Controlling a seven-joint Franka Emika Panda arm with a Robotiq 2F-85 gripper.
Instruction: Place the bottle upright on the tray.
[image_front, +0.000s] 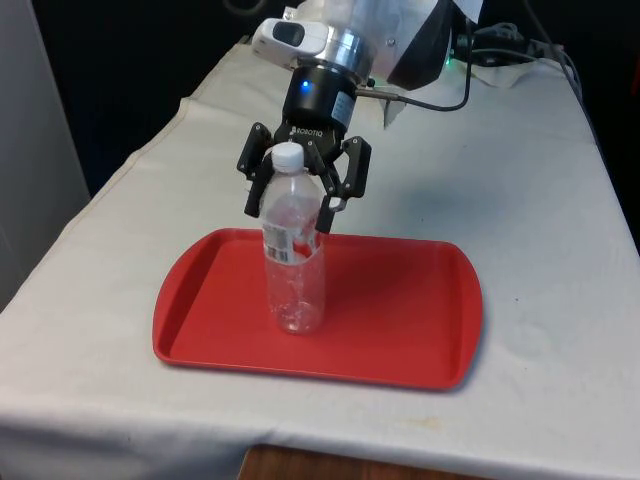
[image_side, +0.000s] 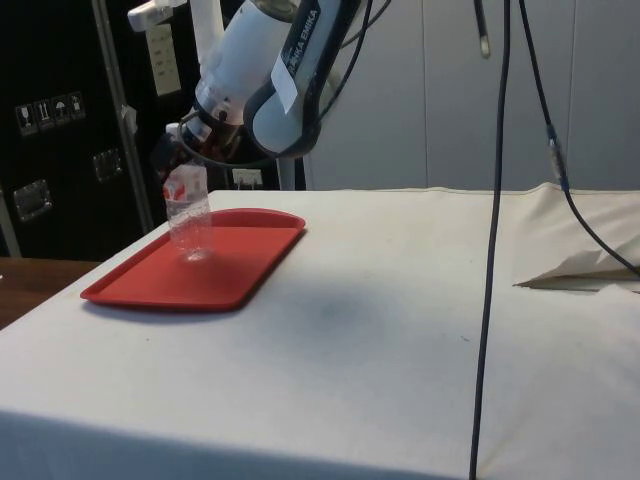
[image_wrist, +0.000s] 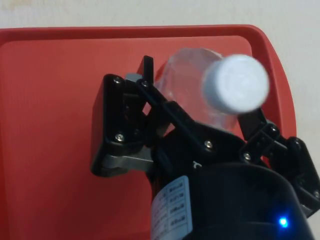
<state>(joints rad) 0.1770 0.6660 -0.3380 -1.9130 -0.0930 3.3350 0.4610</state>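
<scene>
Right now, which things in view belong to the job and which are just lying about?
Job:
- bottle, upright on the tray
- tray, red
- gripper, fingers either side of the bottle's upper part

Lying about:
- cables at the table's far end
- cable hanging in the side view
- folded cloth

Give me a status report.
Gripper open, fingers flanking the bottle. Bottle upright on the red tray. Nothing in the way.
</scene>
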